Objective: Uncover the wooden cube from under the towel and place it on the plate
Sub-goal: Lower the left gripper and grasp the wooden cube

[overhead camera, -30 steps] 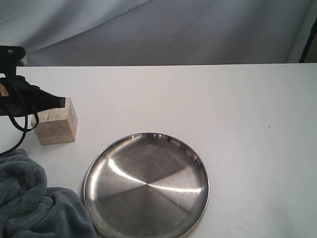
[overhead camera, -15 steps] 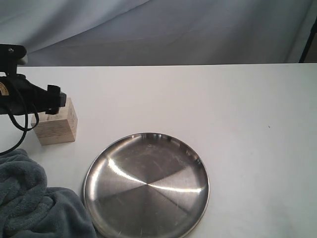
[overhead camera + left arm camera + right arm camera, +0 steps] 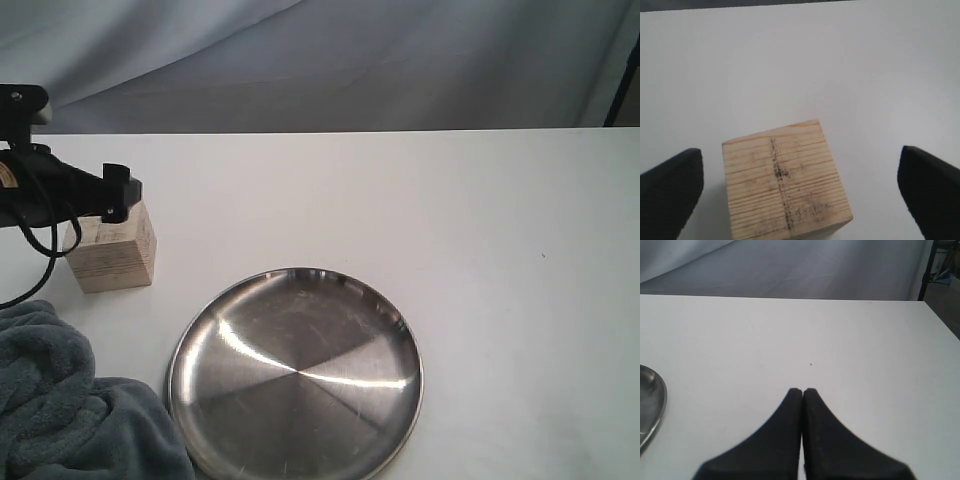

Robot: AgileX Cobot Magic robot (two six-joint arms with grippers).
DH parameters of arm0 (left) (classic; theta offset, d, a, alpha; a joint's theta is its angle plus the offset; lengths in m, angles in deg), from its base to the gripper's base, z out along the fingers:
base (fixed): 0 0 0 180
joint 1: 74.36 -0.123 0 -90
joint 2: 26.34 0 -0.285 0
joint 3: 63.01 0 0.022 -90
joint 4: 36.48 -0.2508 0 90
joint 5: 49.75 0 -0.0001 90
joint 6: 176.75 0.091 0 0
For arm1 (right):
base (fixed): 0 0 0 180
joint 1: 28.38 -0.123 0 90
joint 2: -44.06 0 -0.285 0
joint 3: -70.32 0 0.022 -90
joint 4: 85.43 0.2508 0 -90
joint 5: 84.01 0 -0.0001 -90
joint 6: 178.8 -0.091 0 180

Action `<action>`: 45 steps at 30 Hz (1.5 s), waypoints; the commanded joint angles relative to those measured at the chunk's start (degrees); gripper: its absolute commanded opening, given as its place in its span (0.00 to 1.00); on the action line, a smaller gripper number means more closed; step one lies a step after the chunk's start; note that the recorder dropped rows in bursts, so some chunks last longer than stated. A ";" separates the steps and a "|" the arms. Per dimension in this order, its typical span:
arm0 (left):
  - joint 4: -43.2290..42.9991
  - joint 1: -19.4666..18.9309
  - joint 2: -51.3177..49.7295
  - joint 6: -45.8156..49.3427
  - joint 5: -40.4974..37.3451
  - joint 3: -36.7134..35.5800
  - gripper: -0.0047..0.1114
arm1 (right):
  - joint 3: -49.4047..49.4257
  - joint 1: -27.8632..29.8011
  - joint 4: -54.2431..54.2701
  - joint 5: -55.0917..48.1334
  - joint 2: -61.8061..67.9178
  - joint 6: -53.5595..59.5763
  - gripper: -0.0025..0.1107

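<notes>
- Scene: white table [image 3: 480,220] w/ a steel plate [image 3: 295,372] near the front. The cube [image 3: 112,252] stands upright on the table, up and to the left of the plate, close by but not touching it.
- Towel [image 3: 70,410]: bunched in the front-left corner, apart from the cube. The cube is fully bare, so I judge the uncovering done.
- Step in hand, as I read it: the L gripper [image 3: 800,195] is lining up over the cube for the pick-up. Nothing lifted yet, and the plate has nothing on it.
- L fingers [image 3: 670,192]: spread wide, one on each side of the cube. White table shows btwn each finger and the wood, so no contact and nothing held.
- The cube sits a bit nearer one finger than the other in the wrist view, w/ its grain and dark smudge facing up.
- Next move prob. needs: come down, centre on the cube, pinch two opposite faces, lift clear, carry it right and set it on the plate.
- R gripper [image 3: 802,392]: fingers pressed together, empty, over bare table. Only the plate's rim shows at the edge of its view.
</notes>
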 commanded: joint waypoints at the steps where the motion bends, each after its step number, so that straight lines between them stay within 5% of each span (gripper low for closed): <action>1: 2.38 0.30 -0.42 -0.46 1.32 0.52 0.94 | 0.17 0.43 0.00 0.15 -0.26 0.00 0.02; 18: 2.82 0.30 -14.68 -4.64 -20.40 15.69 0.94 | 0.17 0.43 0.00 0.15 -0.26 0.00 0.02; 29: 2.56 0.30 -17.32 -5.02 -19.36 16.19 0.91 | 0.17 0.43 0.00 0.15 -0.26 0.00 0.02; 31: 2.56 0.30 -17.32 -5.02 -19.36 16.19 0.83 | 0.17 0.43 0.00 0.15 -0.26 0.00 0.02; 34: 2.56 0.30 -17.32 -5.45 -19.36 16.19 0.58 | 0.17 0.43 0.00 0.15 -0.26 0.00 0.02; 39: 2.56 0.30 -16.95 -4.65 -19.64 16.19 0.07 | 0.17 0.43 0.00 0.15 -0.26 0.00 0.02; 45: 2.41 0.30 -10.94 -0.25 -23.37 16.19 0.04 | 0.17 0.43 0.00 0.15 -0.26 0.00 0.02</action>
